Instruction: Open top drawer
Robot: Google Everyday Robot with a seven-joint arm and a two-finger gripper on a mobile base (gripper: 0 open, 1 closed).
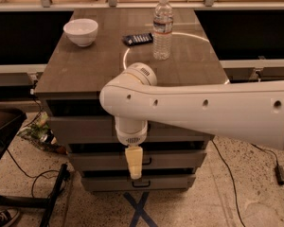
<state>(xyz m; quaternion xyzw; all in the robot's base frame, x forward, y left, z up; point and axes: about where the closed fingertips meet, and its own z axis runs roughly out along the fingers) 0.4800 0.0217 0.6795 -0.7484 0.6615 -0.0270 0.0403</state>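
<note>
Gripper [134, 167] at lower centre, pointing down, just below top drawer [80, 129] front; open or closed: cannot tell.

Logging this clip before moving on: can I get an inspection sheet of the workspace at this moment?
Surface: cabinet top, brown, bears three things.
Job's things: top drawer, front showing, handle hidden behind the arm.
Clutter: white bowl, upright water bottle, dark flat device between them.
Gripper: gripper hangs before the middle drawer.
Cables: black cable on floor left; another with adapter, right.
Surroundings: blue tape cross on floor; shoe lower left.
</note>
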